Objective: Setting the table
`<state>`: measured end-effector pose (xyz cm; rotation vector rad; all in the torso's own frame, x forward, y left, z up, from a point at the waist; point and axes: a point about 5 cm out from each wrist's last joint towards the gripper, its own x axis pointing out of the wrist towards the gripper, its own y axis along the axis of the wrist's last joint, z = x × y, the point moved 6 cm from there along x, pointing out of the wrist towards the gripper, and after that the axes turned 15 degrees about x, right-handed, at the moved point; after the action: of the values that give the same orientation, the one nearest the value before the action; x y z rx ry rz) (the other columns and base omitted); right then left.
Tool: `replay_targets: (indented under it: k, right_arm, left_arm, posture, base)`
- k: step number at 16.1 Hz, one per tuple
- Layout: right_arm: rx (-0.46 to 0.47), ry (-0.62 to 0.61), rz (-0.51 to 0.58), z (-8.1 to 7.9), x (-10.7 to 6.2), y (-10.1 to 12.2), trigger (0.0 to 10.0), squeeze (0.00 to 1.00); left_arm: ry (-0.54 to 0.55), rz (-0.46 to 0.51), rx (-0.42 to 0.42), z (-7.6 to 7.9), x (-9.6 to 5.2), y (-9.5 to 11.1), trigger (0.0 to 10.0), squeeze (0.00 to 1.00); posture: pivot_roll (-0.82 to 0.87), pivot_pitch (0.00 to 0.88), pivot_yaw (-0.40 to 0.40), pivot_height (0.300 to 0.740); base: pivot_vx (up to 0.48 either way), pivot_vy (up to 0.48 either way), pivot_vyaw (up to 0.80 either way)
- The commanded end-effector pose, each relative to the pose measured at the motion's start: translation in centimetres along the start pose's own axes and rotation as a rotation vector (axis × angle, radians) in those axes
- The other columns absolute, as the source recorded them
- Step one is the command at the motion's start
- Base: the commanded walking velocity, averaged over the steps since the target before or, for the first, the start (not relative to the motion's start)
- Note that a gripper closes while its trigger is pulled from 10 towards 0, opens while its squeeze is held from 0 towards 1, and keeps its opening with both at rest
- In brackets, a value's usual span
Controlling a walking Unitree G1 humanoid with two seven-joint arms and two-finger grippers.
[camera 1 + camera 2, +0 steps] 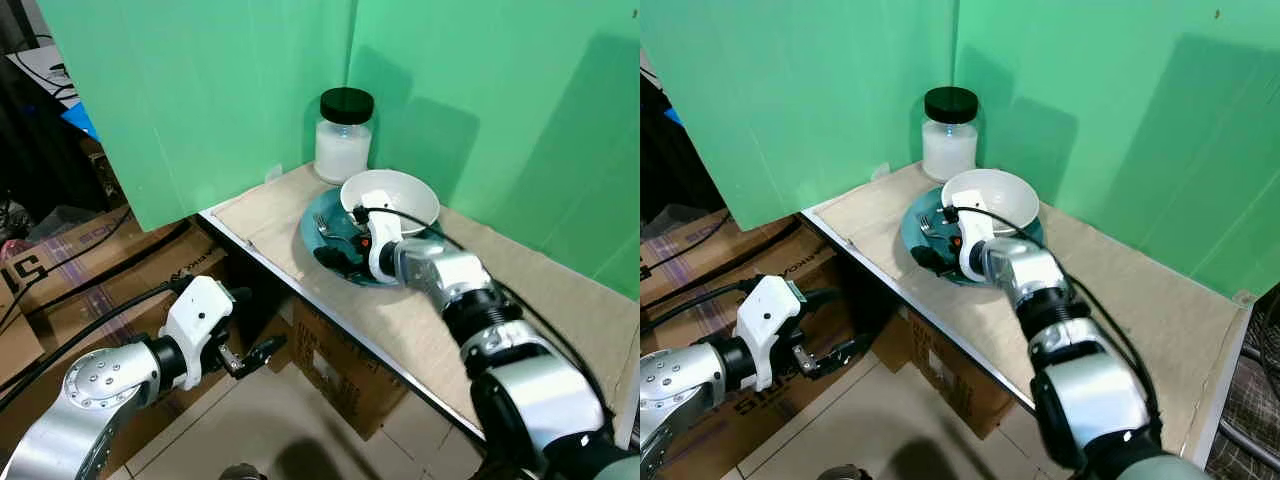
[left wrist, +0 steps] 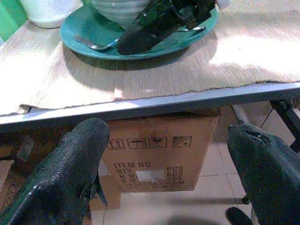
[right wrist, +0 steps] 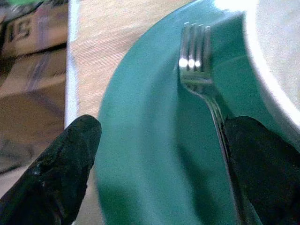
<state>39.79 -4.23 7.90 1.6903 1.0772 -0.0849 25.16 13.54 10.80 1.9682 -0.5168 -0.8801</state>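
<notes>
**Right tool straddling the fork on the plate**

Your right tool (image 3: 154,173) hangs low over the teal plate (image 1: 325,215), fingers spread wide and empty, one each side of the fork (image 3: 199,70), seemingly lined up to pinch it. The white bowl (image 1: 395,195) crowds the fork's far side; the jar (image 1: 343,135) stands behind the plate. Your left tool (image 2: 173,164) idles, open and empty, below the table (image 1: 420,320) edge, facing a cardboard box (image 2: 159,150).

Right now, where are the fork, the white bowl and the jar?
fork (image 3: 197,70), right wrist view, on the neck just below the tines.
white bowl (image 1: 395,192), left eye view, on the inner wall.
jar (image 1: 343,150), left eye view, on the white glass body beneath the black lid.
</notes>
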Motion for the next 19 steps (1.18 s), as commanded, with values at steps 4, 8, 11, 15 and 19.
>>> replay_targets:
  k: [4,8,11,15,19]
  right_arm:
    - [0.011,0.047,-0.125,-1.1,0.0,-0.9,10.0,0.0]
    - [0.064,0.026,-0.159,-1.1,0.3,-1.8,8.4,0.0]
    - [0.118,-0.057,-0.15,0.0,0.3,-2.0,8.4,0.0]
    - [0.141,-0.132,-0.141,1.1,0.3,-2.5,10.0,0.0]
    - [0.15,-0.109,-0.049,0.9,0.4,-0.8,10.0,0.86]
  left_arm:
    - [-0.008,-0.002,0.018,-0.1,0.0,0.1,10.0,0.0]
    - [-0.003,-0.002,0.021,-0.2,0.0,0.0,10.0,0.0]
    - [-0.001,-0.003,0.023,-0.2,0.1,0.0,10.0,0.0]
    - [0.001,-0.005,0.026,-0.2,0.1,0.0,10.0,0.0]
    - [0.003,-0.006,0.028,-0.2,0.1,0.0,10.0,0.0]
  posture:
    - [0.11,0.0,-0.021,0.74]
    - [0.11,0.0,-0.023,0.74]
    - [0.11,0.0,-0.022,0.74]
    - [0.11,0.0,-0.023,0.74]
    - [0.11,0.0,-0.024,0.74]
  base:
    - [0.0,0.0,0.0]
    - [0.0,0.0,0.0]
    - [0.0,0.0,0.0]
    - [0.0,0.0,0.0]
    - [0.0,0.0,0.0]
